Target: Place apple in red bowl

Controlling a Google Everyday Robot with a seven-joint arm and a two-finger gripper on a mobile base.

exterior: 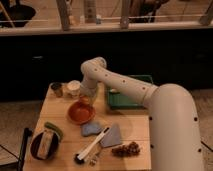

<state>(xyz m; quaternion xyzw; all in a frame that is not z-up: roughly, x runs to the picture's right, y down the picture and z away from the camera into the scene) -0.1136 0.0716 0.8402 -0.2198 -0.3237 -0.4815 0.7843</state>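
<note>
Nearest you, the white arm [172, 125] fills the right foreground and reaches left over the table [136, 126]. Locate the gripper [85, 97] at its end, pointing down; you cannot tell whether it is spread or clamped. An orange-red blob at its tip appears to be the apple [84, 102]. The red bowl [71, 114] lies just below, its centre slightly toward you. Expect a short descent.

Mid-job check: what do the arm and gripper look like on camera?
The arm is glossy off-white: thick rounded tubular links with bulbous joints, widening into a bulky white shoulder housing. Small dark dots, probably fasteners, run along the links. No loose cables or sleeves show. The gripper, greyer and darker, sits over the far rim of the shallow glossy orange-red bowl.
</note>
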